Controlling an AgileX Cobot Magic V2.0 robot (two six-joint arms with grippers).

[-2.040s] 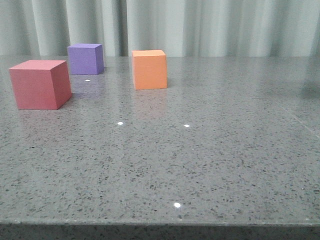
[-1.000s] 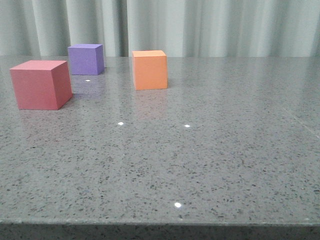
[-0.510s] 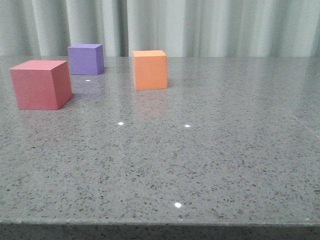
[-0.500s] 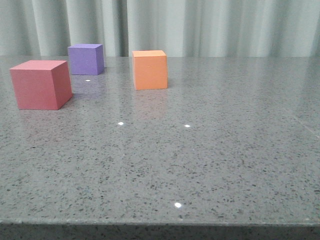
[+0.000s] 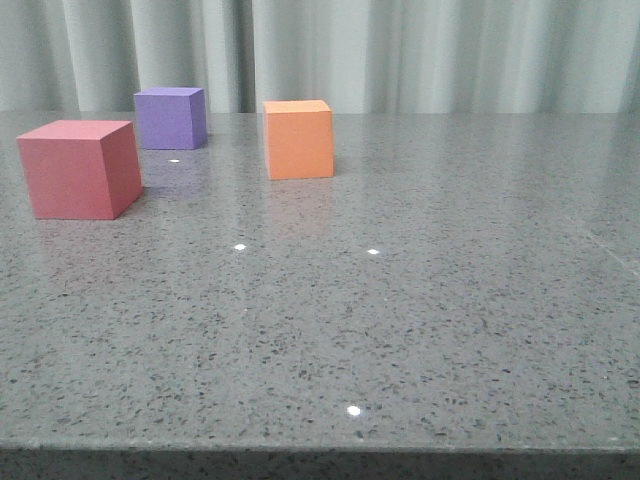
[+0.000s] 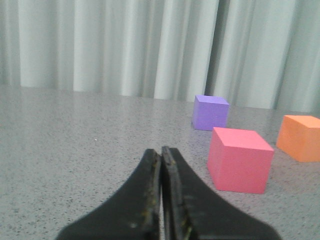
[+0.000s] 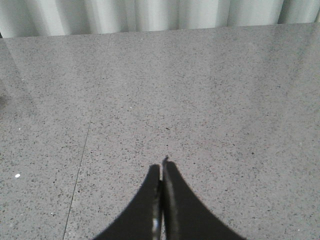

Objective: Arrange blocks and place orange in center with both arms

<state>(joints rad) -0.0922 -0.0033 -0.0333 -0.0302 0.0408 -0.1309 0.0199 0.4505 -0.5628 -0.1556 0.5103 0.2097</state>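
Blocks first, from the front view: I see the red-pink cube (image 5: pixel 78 168) nearest on the left of the table (image 5: pixel 420 320), the purple cube (image 5: pixel 171 117) behind it, and the orange cube (image 5: pixel 298 138) to their right, all apart. Neither arm shows here, so I judge the arranging not yet begun — this is the approach step.

Through the left wrist view, my left hand (image 6: pixel 161 152) has its fingers pressed together, holding nothing, with the red-pink cube (image 6: pixel 239 159) near and off to one side, purple (image 6: pixel 210 112) and orange (image 6: pixel 300 137) farther on.

Through the right wrist view, my right hand (image 7: pixel 161 167) is likewise closed and empty over bare table (image 7: pixel 225 100) — no block visible.

Next, I reckon, each hand must spread its fingers and reach for a cube.
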